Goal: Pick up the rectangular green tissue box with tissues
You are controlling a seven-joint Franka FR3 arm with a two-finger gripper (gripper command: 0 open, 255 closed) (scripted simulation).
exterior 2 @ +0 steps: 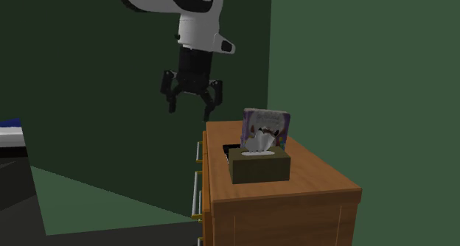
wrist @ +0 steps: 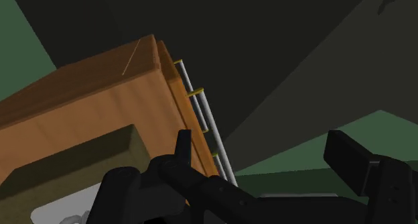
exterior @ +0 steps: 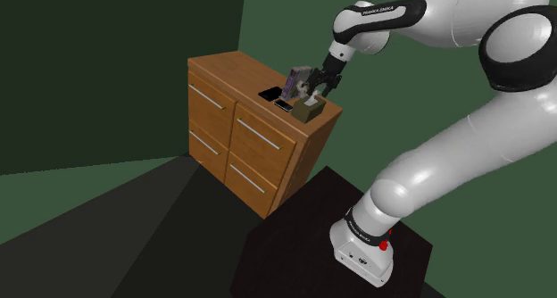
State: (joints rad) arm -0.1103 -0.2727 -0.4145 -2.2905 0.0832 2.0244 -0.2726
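Observation:
The tissue box (exterior 2: 259,167) is a dark olive-green rectangle with white tissue (exterior 2: 257,143) poking out of its top. It stands on a wooden dresser (exterior 2: 324,180), near the top's edge. In the shoulder view the tissue box (exterior: 308,112) sits just below my gripper (exterior: 315,92). The second exterior view puts my gripper (exterior 2: 192,104) in the air above and beyond the dresser's drawer side, apart from the box, open and holding nothing. In the wrist view the box (wrist: 70,168) lies beside one of the fingers (wrist: 182,155), not between them.
A purple box (exterior 2: 267,125) stands upright right behind the tissue box. Two flat black items (exterior: 270,94) lie further back on the dresser top. The drawer front (exterior: 259,136) has metal bar handles. Dark green walls stand behind, with a dark floor below.

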